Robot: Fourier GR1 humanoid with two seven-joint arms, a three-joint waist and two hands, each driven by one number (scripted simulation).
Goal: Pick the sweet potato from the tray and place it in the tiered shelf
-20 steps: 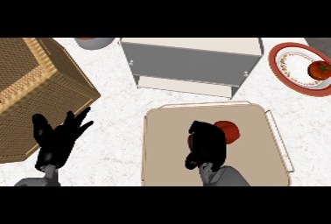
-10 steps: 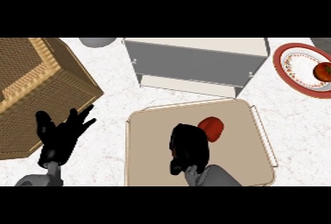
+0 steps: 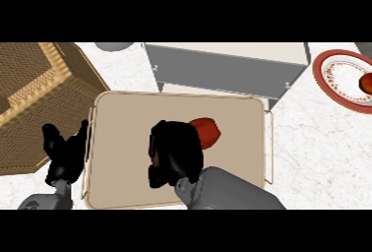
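The sweet potato (image 3: 206,131) is seen on the tray (image 3: 123,123), touching the right hand (image 3: 174,152) at its two o'clock; curled fingers are closed around it. The left hand (image 3: 67,155) is held open at nine o'clock.

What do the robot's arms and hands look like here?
Both hands are matte black with chunky fingers: the right hand and the left hand. Each sits on a smooth, rounded grey forearm. No cables or markings show.

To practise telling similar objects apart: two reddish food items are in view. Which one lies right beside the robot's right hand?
The sweet potato on the beige tray, touching the right hand. The other reddish item sits on the red-rimmed plate at the far right.
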